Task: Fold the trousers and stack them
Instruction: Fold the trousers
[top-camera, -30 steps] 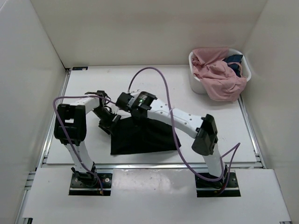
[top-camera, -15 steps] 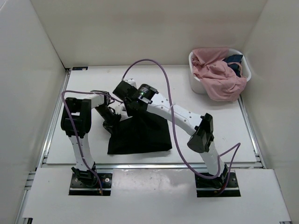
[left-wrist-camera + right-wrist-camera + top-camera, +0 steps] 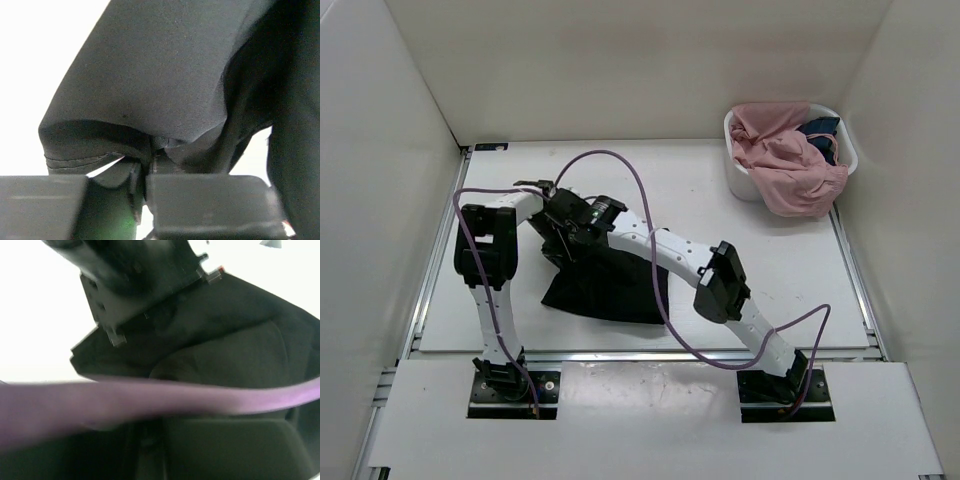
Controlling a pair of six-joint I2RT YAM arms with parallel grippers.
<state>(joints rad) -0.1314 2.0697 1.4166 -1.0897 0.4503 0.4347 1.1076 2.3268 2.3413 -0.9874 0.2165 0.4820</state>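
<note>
The trousers [image 3: 610, 290] lie in a dark, crumpled heap on the left half of the desk [image 3: 770, 250], towards its near edge; their upper left corner rises to where the two arms meet. Both arms crowd that one spot, the right one reaching all the way across from its base, over the cloth.

From the left wrist, the left hand [image 3: 145, 170] is pinched closed on a fold of the trousers; the black fabric bulges out just above the fingers [image 3: 210, 200] and falls away to the right, with white desk showing behind it on the left.

The right wrist's view is blurred; a purple cable [image 3: 150, 395] runs straight across it, with black cloth behind and the dark body of the other arm at the top. The right hand [image 3: 147, 437] sits low in that view, right against the trousers, but I cannot tell whether it is open or closed, or whether it has any cloth.

At the far right corner of the desk, well apart from all this, stands a white basket [image 3: 745, 180]; a pink garment [image 3: 785, 165] spills over its front rim, and a bit of dark blue cloth [image 3: 823, 130] shows inside.
</note>
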